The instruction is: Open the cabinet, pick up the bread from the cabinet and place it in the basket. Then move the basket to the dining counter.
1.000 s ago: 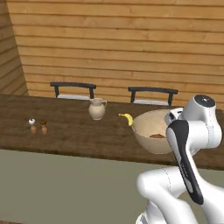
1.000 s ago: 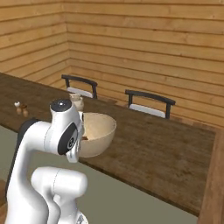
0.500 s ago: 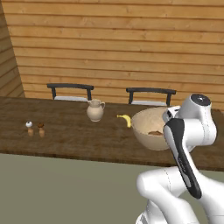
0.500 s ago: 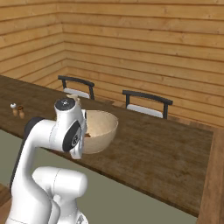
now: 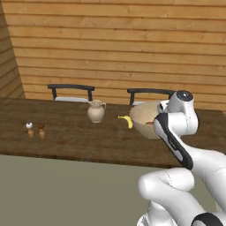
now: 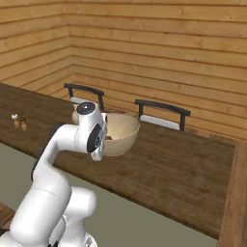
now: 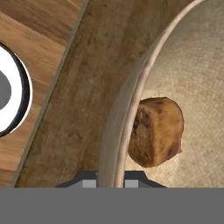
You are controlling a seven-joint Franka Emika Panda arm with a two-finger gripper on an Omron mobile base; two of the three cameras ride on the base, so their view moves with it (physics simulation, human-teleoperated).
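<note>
A: Hand view, bottom centre: the claw (image 7: 110, 181) is clenched on the basket's (image 7: 131, 109) rim, one fingertip either side of the wall.

B: And the bread (image 7: 156, 131)?

A: Inside the basket, right of centre, against the inner wall just beyond the claw.

B: Where's the basket in the base views?

A: Mid-frame over the dark wood bench (image 5: 79, 137), beside the arm. Farther left lie a banana (image 5: 126, 121) and a jug (image 5: 96, 111).
</note>
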